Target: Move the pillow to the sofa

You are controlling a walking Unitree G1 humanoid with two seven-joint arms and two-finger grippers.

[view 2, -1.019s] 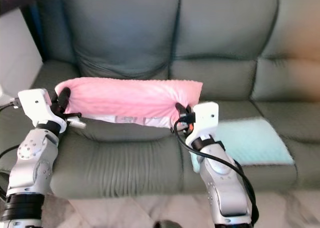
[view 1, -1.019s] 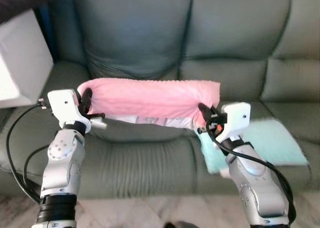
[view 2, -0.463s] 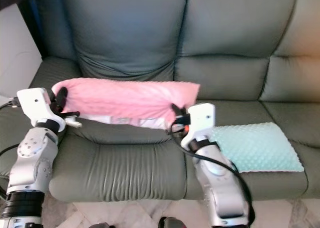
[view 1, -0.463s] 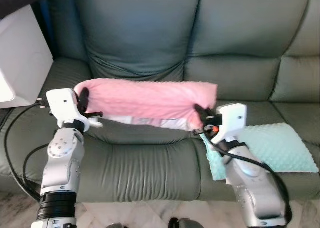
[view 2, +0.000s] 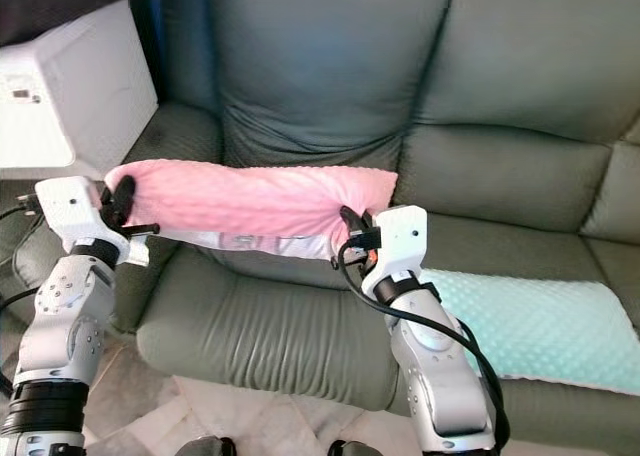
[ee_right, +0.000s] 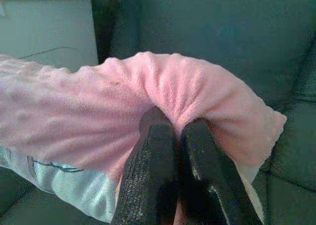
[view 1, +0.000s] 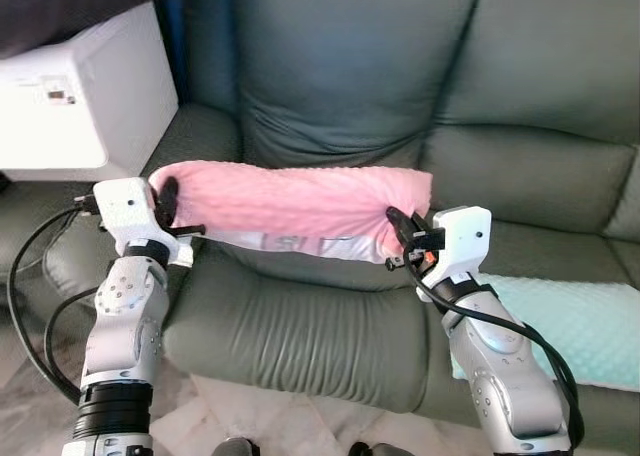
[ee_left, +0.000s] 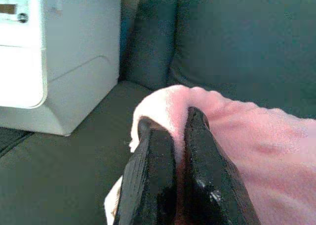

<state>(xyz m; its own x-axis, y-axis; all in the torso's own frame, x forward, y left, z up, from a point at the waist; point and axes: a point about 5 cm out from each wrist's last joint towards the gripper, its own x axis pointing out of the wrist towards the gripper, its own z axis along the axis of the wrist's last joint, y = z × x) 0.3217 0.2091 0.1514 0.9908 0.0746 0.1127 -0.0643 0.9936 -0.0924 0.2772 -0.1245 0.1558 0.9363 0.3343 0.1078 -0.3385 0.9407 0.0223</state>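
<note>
**Pillow held aloft between our two grippers, above the sofa seat**

Pillow (view 1: 295,204), pink and long, stretches sideways between our two arms, hanging in the air just above the seat cushion of the grey-green sofa (view 1: 330,76). Its underside shows a pale satin strip with faint print.

Our left gripper (ee_left: 170,136) is clamped on the pillow's left end; in the left wrist view the two black fingers (ee_left: 150,170) pinch a fold of pink fabric between them. Our right gripper (ee_right: 173,131) is clenched on the pillow's right end in the same way, the plush bunching up over its fingertips.

The pillow sits level, its ends at about equal height, and it spans the gap between both wrists. Beyond our left gripper stands a white box-like unit (view 1: 85,101) on the sofa's arm side. To our right, a mint-green cushion (view 1: 580,321) lies flat on the neighbouring seat, well apart from the pink one.
</note>
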